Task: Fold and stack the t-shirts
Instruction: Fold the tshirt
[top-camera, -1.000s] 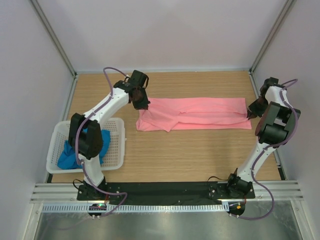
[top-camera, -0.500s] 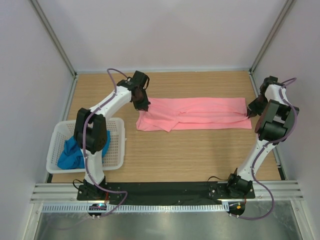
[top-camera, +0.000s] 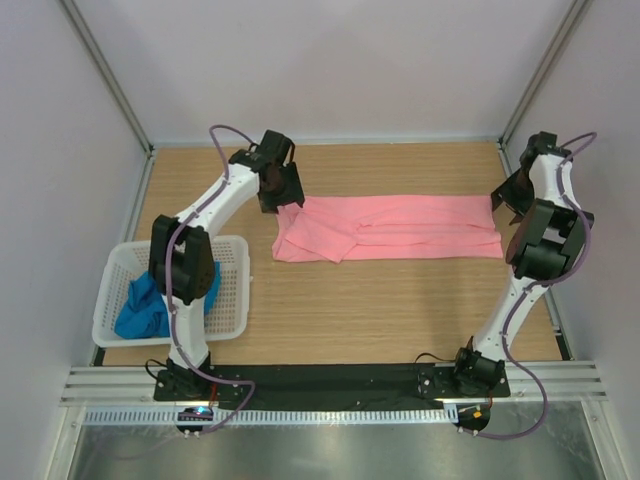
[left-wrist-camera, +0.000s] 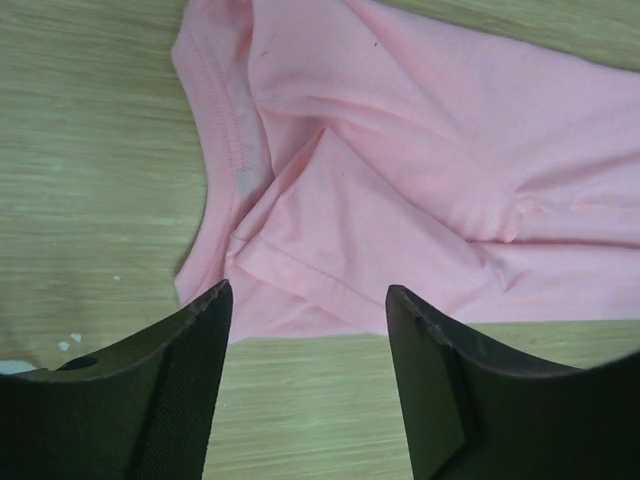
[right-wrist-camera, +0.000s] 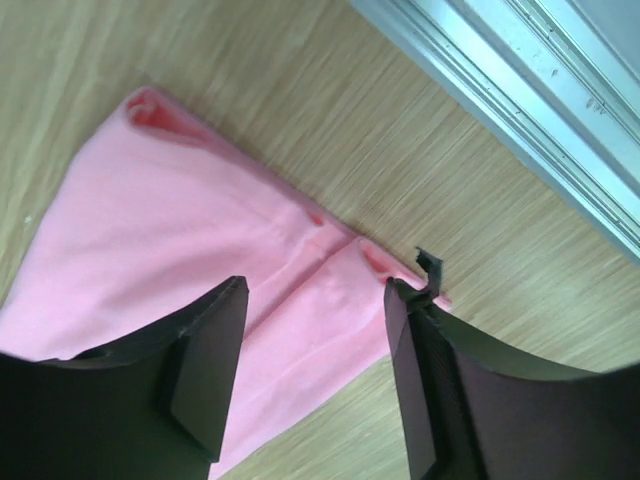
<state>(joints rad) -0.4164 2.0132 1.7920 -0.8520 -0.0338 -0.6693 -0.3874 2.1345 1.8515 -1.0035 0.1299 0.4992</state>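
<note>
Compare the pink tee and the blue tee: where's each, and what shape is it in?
Place: the pink tee lies on the table; the blue tee sits in the white basket.
Shape: the pink tee is laid out flat as a long folded strip; the blue tee is a bunched heap.
Shared: both are plain, single-colour fabric.

Two skinny arms, left arm (top-camera: 215, 205) and right arm (top-camera: 512, 305), same build: white shells broken up by chunky black joint blocks. Thin purple cable (top-camera: 226, 134) arcing loose behind the left claw (top-camera: 284, 203), same deal behind the right claw (top-camera: 499, 200), trailing down to black bases (top-camera: 470, 375) at the near end. Up close, matte black fingers (left-wrist-camera: 170, 390), flat wedge-shaped slabs, edges a bit scuffed. Tiny hooked nub (right-wrist-camera: 428, 262) at one right claw fingertip
</note>
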